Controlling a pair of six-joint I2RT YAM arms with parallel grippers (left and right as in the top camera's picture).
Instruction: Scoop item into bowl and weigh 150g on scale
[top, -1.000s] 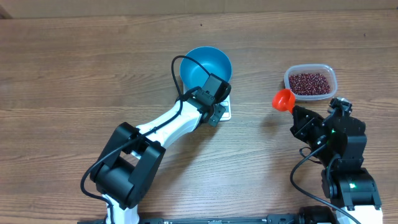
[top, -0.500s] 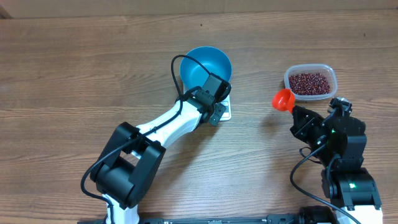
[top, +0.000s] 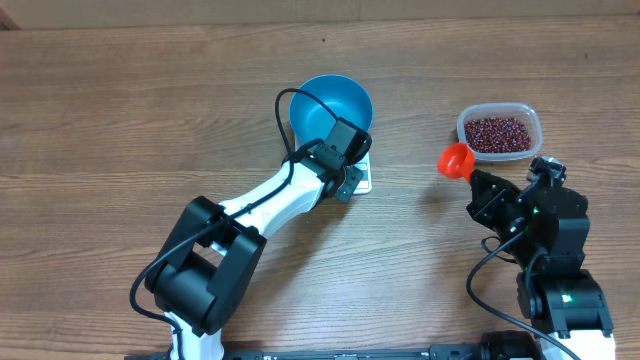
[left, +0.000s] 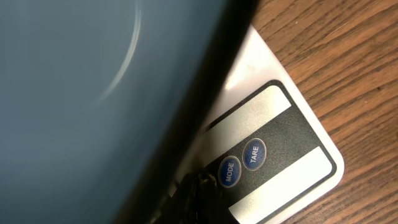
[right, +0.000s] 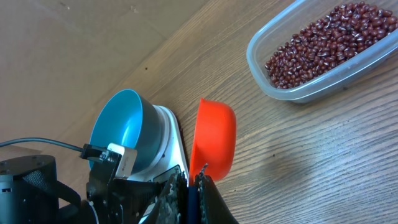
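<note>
Beans (top: 497, 132) all in clear tub (top: 538, 130) at table's (top: 120, 120) 2 o'clock, loose dark-red heap; none scooped yet. Blue bowl (top: 332, 100) empty, seated on scale (left: 280, 155) near 12. Left gripper (left: 198, 186) pinched shut by MODE button (left: 229, 170). Right gripper (right: 191, 186) clamped on orange scoop (top: 456, 160), tub's 8 o'clock. All scooping, weighing left

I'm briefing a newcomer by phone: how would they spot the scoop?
On the right of the wooden table stands a clear tub of dark red beans. Just left of it in the overhead view, the right end effector holds a scoop. It alone is bright orange.
</note>
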